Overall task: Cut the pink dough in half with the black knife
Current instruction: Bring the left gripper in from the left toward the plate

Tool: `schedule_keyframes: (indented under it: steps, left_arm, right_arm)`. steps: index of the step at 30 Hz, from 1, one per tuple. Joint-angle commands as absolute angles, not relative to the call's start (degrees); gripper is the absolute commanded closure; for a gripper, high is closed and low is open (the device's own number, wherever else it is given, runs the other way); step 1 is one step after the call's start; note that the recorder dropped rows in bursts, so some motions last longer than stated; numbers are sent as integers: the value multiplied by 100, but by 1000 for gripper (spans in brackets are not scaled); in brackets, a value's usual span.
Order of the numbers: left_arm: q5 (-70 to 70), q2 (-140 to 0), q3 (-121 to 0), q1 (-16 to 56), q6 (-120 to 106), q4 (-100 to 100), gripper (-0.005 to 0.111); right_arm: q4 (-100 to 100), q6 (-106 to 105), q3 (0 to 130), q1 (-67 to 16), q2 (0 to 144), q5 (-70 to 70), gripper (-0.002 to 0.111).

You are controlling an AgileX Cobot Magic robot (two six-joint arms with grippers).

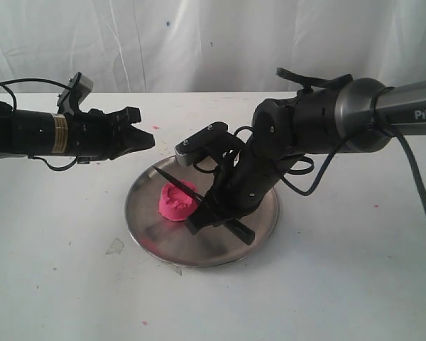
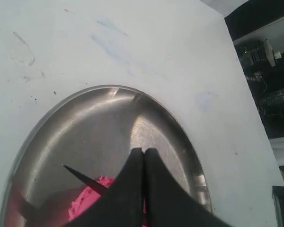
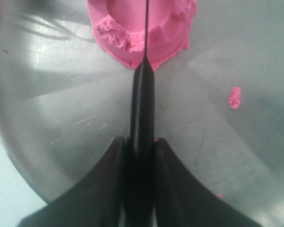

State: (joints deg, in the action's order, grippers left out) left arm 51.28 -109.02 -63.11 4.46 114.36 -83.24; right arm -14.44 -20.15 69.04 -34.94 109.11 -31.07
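Steel-grey, the plate [image 1: 145, 224] was the largest thing we saw. Near its left rim the left gripper [image 1: 149, 140] hung with fingers pressed together, holding nothing. The right gripper [image 3: 139, 144] was low over the plate and pinched the black knife [image 3: 143, 104] by its handle. The knife's long axis ran straight away from those fingers, edge down, across the middle of the pink dough [image 3: 118, 21], which lay on the plate directly ahead. We found the dough bright, rough and dented, seemingly in one piece. How deep the blade sat we could not tell.

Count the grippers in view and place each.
2. The left gripper hangs shut near the steel plate's left rim; the right gripper holds the black knife across the pink dough.
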Motion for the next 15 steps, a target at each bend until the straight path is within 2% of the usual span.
schedule_keyframes:
  steps: [1,15]
  left_arm:
    - [5042,-10938,-6343,556,11395,-8391,107]
    - [4876,-11204,-6661,770,11328,-7970,107]
  right_arm:
    - [-1474,-2078,6944,-3485,10891,-3056,108]
    - [-1545,-2254,6944,-3485,10891,-3042,108]
